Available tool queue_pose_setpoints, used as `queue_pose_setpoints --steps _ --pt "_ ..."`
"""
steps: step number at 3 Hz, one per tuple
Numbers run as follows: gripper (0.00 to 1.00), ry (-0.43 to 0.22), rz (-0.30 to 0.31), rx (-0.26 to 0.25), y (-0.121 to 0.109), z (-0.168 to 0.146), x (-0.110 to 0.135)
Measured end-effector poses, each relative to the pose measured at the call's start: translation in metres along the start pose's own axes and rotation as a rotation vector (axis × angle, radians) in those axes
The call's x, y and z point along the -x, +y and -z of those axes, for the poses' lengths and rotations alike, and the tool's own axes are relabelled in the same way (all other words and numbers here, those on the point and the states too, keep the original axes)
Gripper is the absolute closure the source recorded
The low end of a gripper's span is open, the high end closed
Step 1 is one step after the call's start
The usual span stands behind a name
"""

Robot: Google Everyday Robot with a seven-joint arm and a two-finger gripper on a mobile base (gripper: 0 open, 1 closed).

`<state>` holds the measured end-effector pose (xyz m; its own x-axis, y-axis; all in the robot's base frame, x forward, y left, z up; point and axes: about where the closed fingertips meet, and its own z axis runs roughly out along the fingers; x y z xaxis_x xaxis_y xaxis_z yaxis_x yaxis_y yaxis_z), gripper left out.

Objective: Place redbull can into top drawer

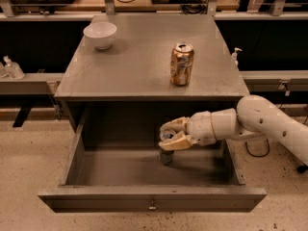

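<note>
Top drawer [72, 153]: pulled open, knob [152, 206] centred on its front panel.
Redbull can [166, 157]: upright inside the drawer, right of centre, near its floor.
Tool [168, 135]: reaches in from the right, fingers pinching the can's upper part.
Counter [134, 66]: gold can [182, 64] to the right; white bowl [100, 34] far left.

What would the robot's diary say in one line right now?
claw: inside open grey top drawer, gripping slim silver-and-blue redbull can | can: upright, low in drawer | gold metal can, white round bowl: on grey cabinet top
</note>
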<state>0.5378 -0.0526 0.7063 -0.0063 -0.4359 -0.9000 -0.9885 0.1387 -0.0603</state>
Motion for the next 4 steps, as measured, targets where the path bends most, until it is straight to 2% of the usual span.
queue_pose_setpoints --steps 1,4 --pt "0.82 -0.001 0.001 0.004 0.0008 -0.0020 0.0012" --pt "0.12 -0.004 0.003 0.017 0.0032 -0.0078 0.0031"
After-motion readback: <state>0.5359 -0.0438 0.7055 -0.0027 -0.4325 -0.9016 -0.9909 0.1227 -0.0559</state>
